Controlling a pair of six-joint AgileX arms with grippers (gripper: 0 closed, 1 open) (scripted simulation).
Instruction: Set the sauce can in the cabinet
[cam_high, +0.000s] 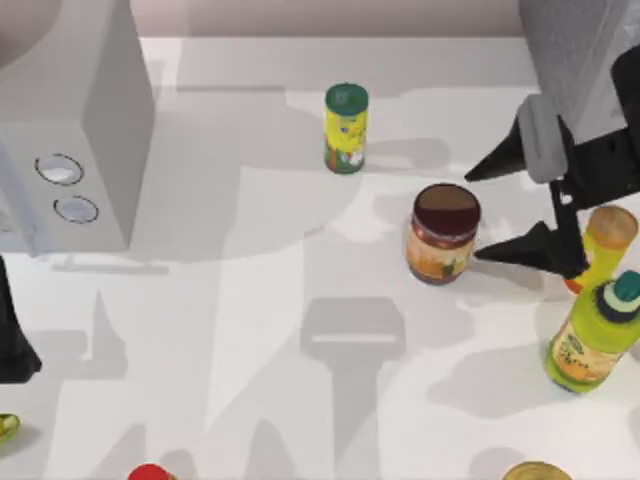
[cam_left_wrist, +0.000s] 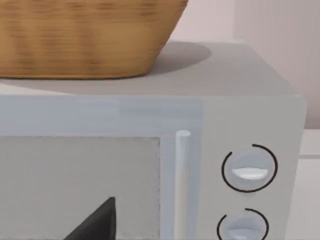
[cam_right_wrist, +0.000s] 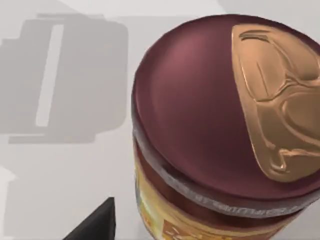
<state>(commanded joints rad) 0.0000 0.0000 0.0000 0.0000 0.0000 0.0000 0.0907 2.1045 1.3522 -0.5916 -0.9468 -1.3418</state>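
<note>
Maroon-topped sauce can (cam_high: 443, 234) beside right pincer (cam_high: 478, 212)

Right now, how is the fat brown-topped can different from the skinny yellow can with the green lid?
The sauce can is squat and wide; the slim yellow can is tall and narrow. The sauce can has a dark maroon top and an orange-yellow label; the slim can has a green lid and a yellow label. The right tool is open beside the sauce can; the slim can stands alone, farther back. Both stand upright on the table.
</note>
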